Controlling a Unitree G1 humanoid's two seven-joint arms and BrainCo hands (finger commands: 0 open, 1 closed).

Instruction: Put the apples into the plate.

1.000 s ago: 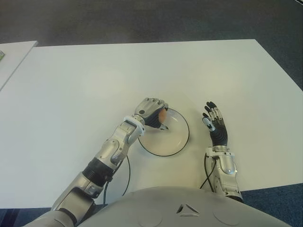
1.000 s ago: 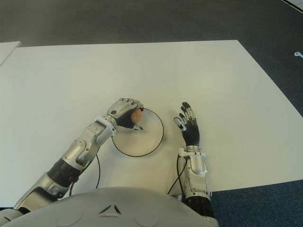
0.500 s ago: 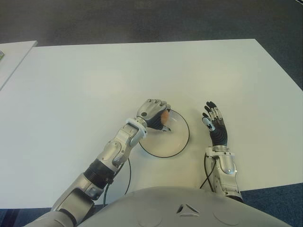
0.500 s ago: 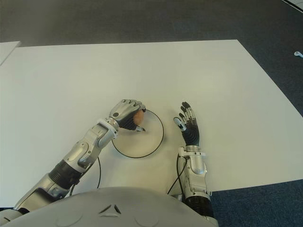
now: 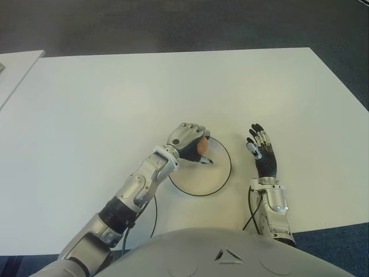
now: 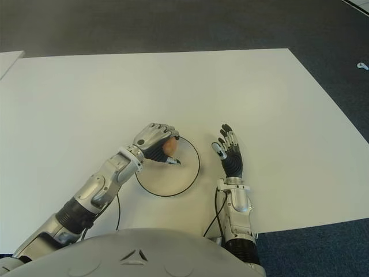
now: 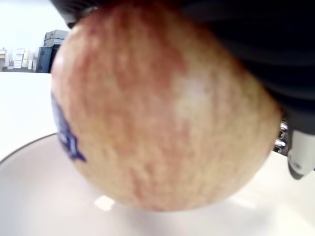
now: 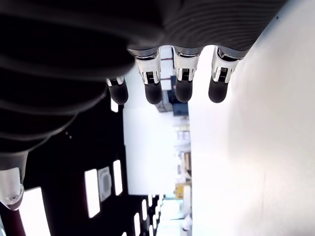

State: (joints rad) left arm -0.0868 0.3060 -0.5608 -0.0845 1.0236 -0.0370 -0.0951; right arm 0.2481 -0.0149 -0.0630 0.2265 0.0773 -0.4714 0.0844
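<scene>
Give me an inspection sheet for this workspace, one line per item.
Surface: white table, mostly bare.
Job's things: one apple held over the far left rim of the white plate; no other apples seen.
Clutter: nothing seen.
Hands: left hand curled around the apple above the plate; right hand idle to the right of the plate, fingers extended, holding nothing.
Cables: black cable loops by the left forearm; another beside the right wrist.
Surroundings: dark carpet; a second white table's edge at far left.
</scene>
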